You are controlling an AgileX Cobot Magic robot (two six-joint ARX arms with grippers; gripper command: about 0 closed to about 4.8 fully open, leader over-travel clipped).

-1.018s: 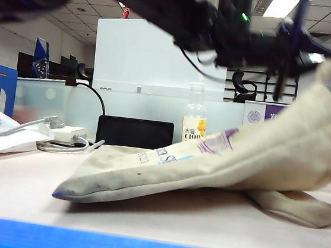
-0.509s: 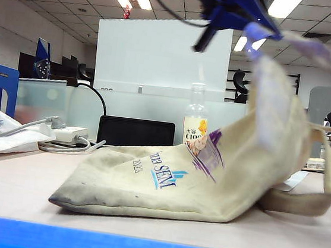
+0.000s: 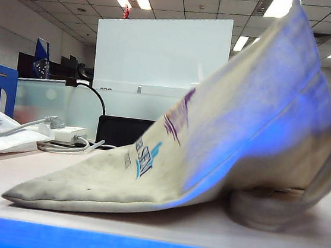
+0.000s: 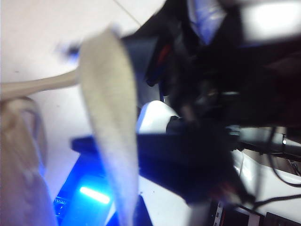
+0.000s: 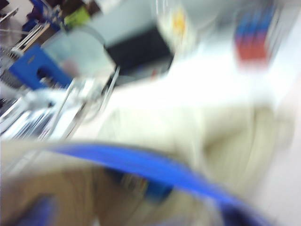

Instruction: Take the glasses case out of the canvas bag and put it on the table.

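I note the canvas bag (image 3: 235, 138) now hoisted far higher off the counter (image 3: 143, 217) than a second ago. The left gripper (image 4: 141, 155), fingers closed on its handle (image 4: 110, 122), holds the mouth up. The right gripper's fingers: cannot tell. The dark blue blur inside the bag is presumably the glasses case.

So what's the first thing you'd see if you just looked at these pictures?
The big off-white canvas bag fills the right of the exterior view, its open end hoisted high while its closed corner rests on the pale table. In the left wrist view, a cloth handle strap runs into the left gripper. The right wrist view is a blur of bag and desk, and what is likely the glasses case shows dark blue inside the bag.
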